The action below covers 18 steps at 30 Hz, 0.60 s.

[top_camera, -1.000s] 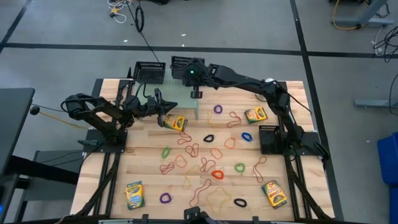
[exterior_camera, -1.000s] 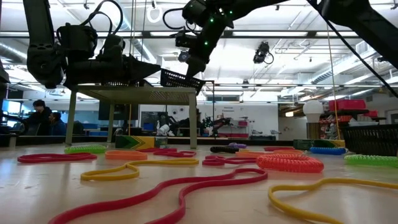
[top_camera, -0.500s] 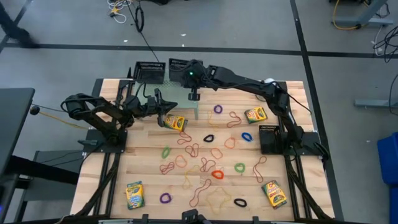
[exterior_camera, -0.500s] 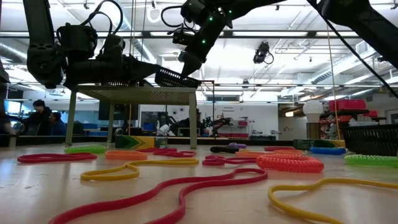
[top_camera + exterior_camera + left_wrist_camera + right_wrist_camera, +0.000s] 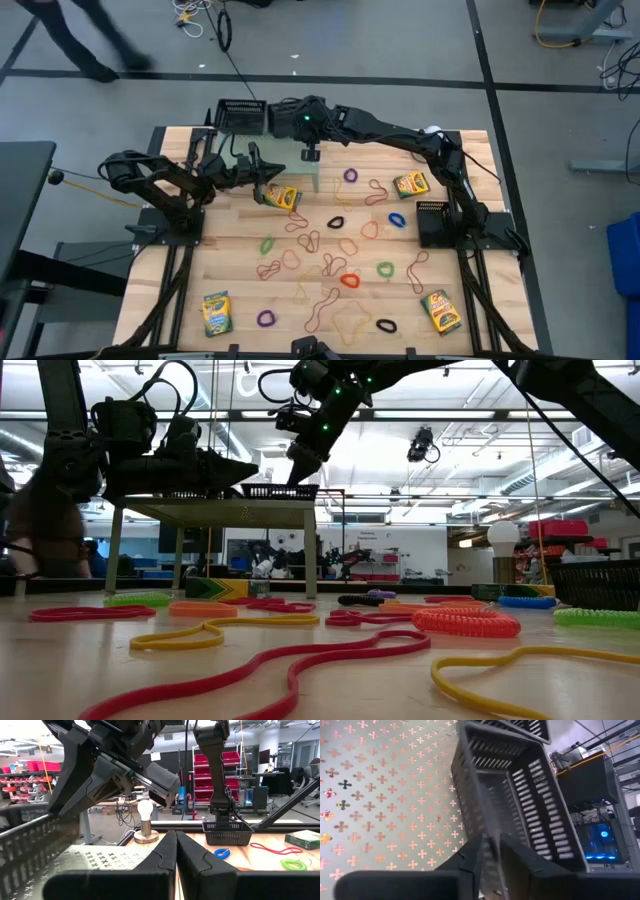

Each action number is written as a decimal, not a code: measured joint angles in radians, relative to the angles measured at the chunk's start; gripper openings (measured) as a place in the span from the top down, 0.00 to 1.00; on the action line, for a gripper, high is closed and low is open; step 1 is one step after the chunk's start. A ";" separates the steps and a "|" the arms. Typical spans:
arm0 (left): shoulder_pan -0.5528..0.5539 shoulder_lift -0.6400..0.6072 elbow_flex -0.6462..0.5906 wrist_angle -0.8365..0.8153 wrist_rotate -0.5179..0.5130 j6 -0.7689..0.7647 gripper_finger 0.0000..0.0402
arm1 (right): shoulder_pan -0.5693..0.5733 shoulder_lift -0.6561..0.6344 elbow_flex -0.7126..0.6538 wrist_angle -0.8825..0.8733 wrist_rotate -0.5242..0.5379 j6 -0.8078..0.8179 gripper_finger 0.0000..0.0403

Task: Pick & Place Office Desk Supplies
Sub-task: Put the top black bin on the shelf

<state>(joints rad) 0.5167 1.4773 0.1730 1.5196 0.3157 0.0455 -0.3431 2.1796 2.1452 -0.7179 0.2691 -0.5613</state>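
My right gripper hovers over the far right part of a raised perforated platform. It is open, with its fingers astride one wall of a black mesh tray that stands level on the platform beside a second tray. My left gripper is shut and empty, level over the table next to a crayon box. More crayon boxes and many coloured rubber bands lie flat on the wooden table. My right gripper has one finger inside the mesh tray and one outside, on either side of its wall, slanting down from above. A gap shows beside the wall, and I cannot tell whether a finger touches it. The tray's bottom rests on the platform.
A third black mesh tray sits at the table's right side. The white ball-topped stand stands at the far right. The right arm spans the far edge above the platform. A person walks on the floor beyond the table's far left.
The tray under my right gripper was tilted over the platform. It has shifted a little toward the table's left, next to the second tray, and now sits level on the platform. My left arm has kept still.
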 joint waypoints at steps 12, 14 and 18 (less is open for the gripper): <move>0.000 0.000 0.000 -0.001 0.000 0.000 0.98 | 0.028 -0.035 0.000 0.016 0.137 -0.065 0.75; 0.000 0.000 0.000 -0.003 0.000 0.000 0.98 | 0.031 -0.060 0.000 -0.015 0.180 -0.075 0.77; 0.000 0.000 0.000 -0.007 -0.001 0.000 0.98 | -0.006 -0.110 0.000 -0.145 0.151 0.013 0.88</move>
<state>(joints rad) 0.5165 1.4773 0.1730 1.5124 0.3151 0.0452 -0.3496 2.0697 2.1448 -0.8632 0.4198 -0.5486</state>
